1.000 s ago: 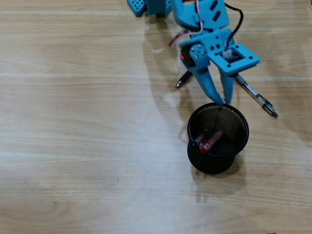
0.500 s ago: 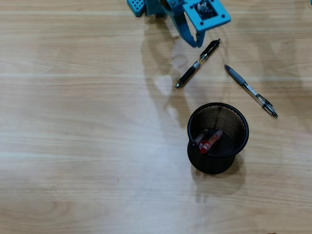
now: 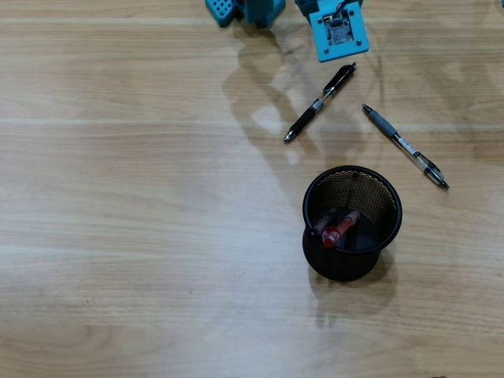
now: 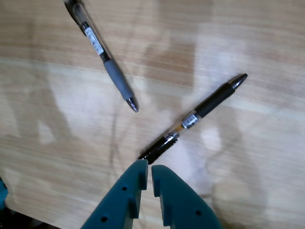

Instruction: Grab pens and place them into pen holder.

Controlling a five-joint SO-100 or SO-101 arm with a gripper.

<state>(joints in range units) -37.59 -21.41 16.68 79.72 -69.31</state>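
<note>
The black mesh pen holder (image 3: pixel 347 266) stands right of centre in the overhead view. A red pen (image 3: pixel 341 227) and a clear pen with a black cap (image 3: pixel 318 229) lie inside it. On the table above it lie a black pen (image 3: pixel 320 102) and a grey-and-clear pen (image 3: pixel 404 146). The arm's blue wrist block (image 3: pixel 339 30) is at the top edge, just above the black pen's upper end. In the wrist view my gripper (image 4: pixel 149 168) is shut and holds nothing. Its tips hover right by one end of the black pen (image 4: pixel 193 117), with the grey-and-clear pen (image 4: pixel 102 52) further off.
The arm's blue base (image 3: pixel 236 9) sits at the top edge of the overhead view. Bare wooden tabletop (image 3: pixel 142 220) stretches to the left of and below the holder.
The arm has pulled back from the pen holder's rim to the top edge, uncovering both loose pens. The pens and holder have not moved.
</note>
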